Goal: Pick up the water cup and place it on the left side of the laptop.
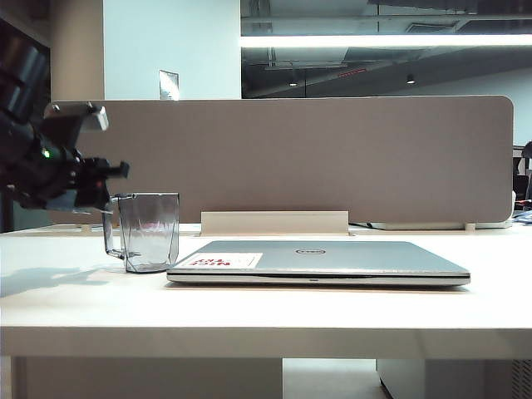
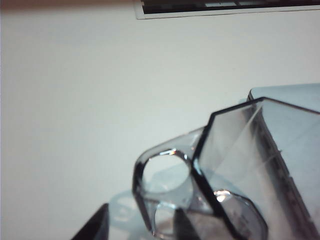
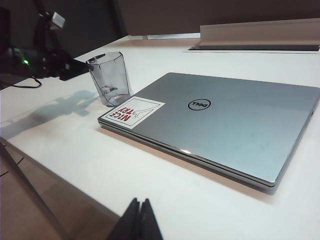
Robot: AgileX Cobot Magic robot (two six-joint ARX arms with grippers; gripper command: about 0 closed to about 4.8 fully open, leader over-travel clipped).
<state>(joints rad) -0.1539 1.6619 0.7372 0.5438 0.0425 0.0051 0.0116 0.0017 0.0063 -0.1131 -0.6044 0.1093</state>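
The water cup, a clear grey faceted mug, stands upright on the white table. It sits just left of the closed silver laptop, close to its corner. My left gripper hovers at the cup's handle side, a little above the table, and it is open. In the left wrist view the squared handle lies between the spread black fingers of the gripper, and the cup body stands against the laptop edge. My right gripper is shut and empty, low by the table's front edge, far from the cup.
A beige partition runs along the back of the table, with a white cable tray at its foot behind the laptop. The laptop lid carries a white sticker with red lettering.
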